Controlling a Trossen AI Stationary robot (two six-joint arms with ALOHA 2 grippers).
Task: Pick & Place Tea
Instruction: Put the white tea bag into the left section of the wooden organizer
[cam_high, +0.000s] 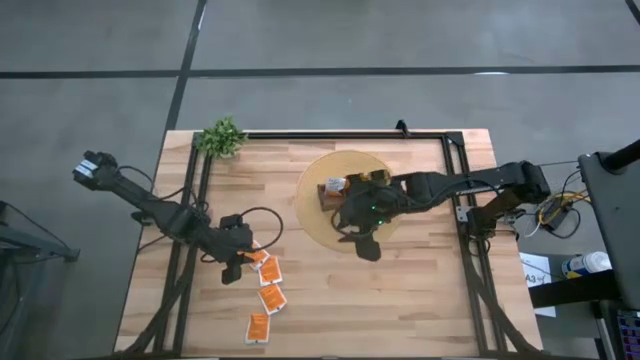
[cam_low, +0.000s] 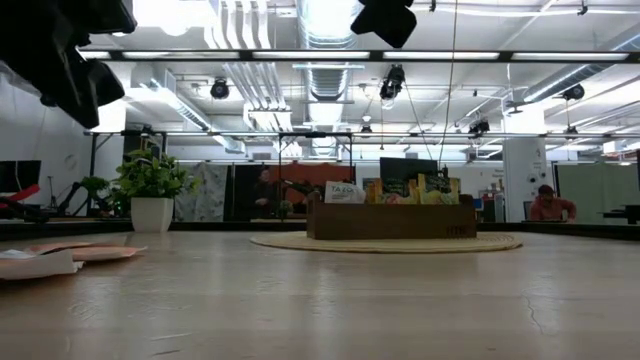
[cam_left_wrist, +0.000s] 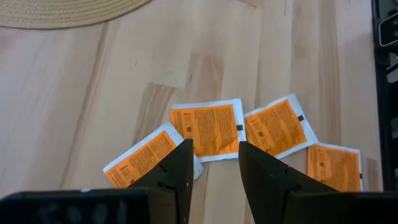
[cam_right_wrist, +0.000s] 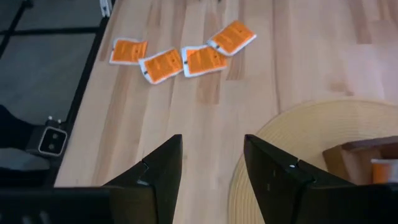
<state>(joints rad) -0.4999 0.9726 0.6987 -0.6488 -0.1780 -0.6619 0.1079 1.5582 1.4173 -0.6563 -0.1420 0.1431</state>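
Hovering parted and empty, left gripper (cam_left_wrist: 214, 165) overlooks four orange sachets (cam_left_wrist: 208, 127); right gripper (cam_right_wrist: 211, 165) gapes.

Surface (cam_high: 400, 300): pale wood planks, smooth, faint satin sheen, visible grain. Sachets (cam_left_wrist: 208, 127): orange printed paper or foil with white borders, flat, slightly glossy. Round mat (cam_right_wrist: 292, 134): woven straw, coarse, matt. Box (cam_low: 390, 220): brown wood, matt. Left claw (cam_left_wrist: 214, 168) and right claw (cam_right_wrist: 211, 168): dark matt plastic, smooth-faced fingers. Frame rails (cam_high: 465, 240): black metal, matt. Floor (cam_high: 300, 40): grey concrete, smooth.
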